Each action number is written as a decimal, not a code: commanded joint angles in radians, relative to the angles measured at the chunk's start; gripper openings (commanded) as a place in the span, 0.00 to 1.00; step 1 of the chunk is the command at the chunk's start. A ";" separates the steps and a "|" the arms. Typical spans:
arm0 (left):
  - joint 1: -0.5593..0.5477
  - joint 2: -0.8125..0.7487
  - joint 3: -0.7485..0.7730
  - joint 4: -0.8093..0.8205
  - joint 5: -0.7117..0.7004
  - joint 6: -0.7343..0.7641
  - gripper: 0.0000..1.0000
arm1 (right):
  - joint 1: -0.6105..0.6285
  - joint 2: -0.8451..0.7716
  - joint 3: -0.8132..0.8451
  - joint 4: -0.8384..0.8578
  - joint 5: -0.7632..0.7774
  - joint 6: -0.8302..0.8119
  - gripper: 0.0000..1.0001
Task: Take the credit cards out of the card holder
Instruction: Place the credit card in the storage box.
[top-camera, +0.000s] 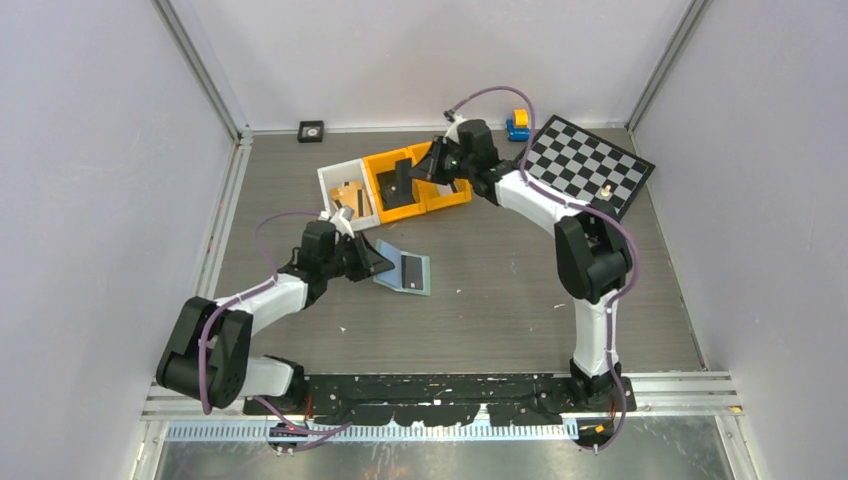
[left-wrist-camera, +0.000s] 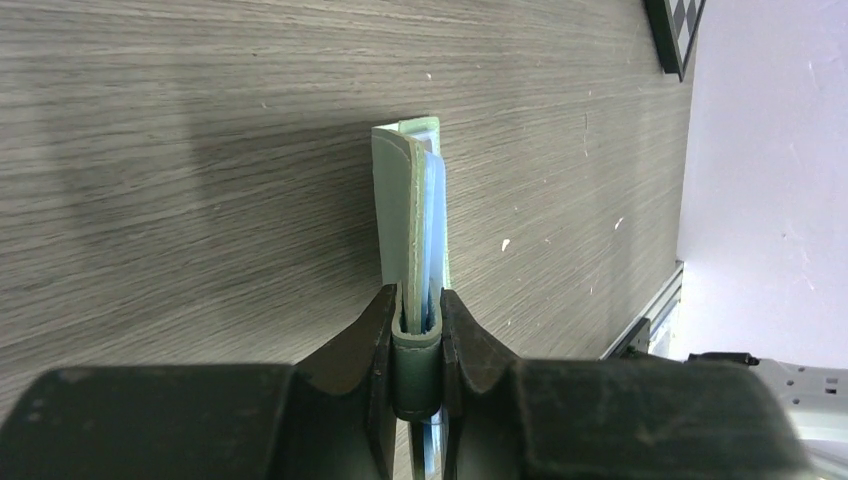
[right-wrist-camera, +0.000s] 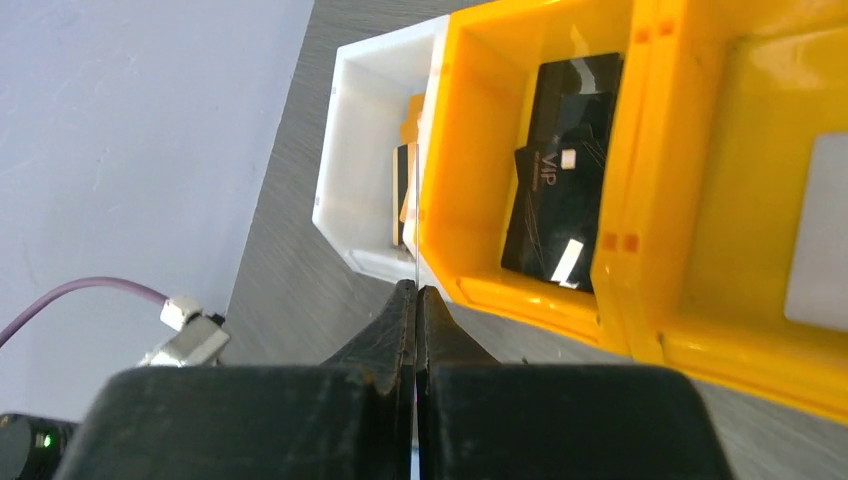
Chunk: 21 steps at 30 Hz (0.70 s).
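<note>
my left claw (left-wrist-camera: 420, 300) pinches the card holder (left-wrist-camera: 408, 210) on the table (left-wrist-camera: 200, 150); right claw (right-wrist-camera: 416, 292) holds a dark card over the yellow bin (right-wrist-camera: 470, 150) (black cards (right-wrist-camera: 560, 190) inside). i'd pin it steady, then fetch its dark card (top-camera: 412, 272).

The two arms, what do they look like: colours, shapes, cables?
Both the left arm and the right arm have white links between bulky black joints. A thin purple cable loops along each. The fingers are black, wedge-shaped, tapering to narrow tips.
</note>
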 joint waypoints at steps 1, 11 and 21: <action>-0.014 0.068 0.012 0.161 0.060 -0.033 0.00 | 0.030 0.101 0.180 -0.127 0.018 -0.082 0.01; -0.015 0.098 0.017 0.183 0.079 -0.054 0.00 | 0.055 0.325 0.437 -0.273 0.008 -0.131 0.00; -0.018 0.056 0.021 0.142 0.060 -0.038 0.00 | 0.092 0.416 0.617 -0.414 0.107 -0.181 0.18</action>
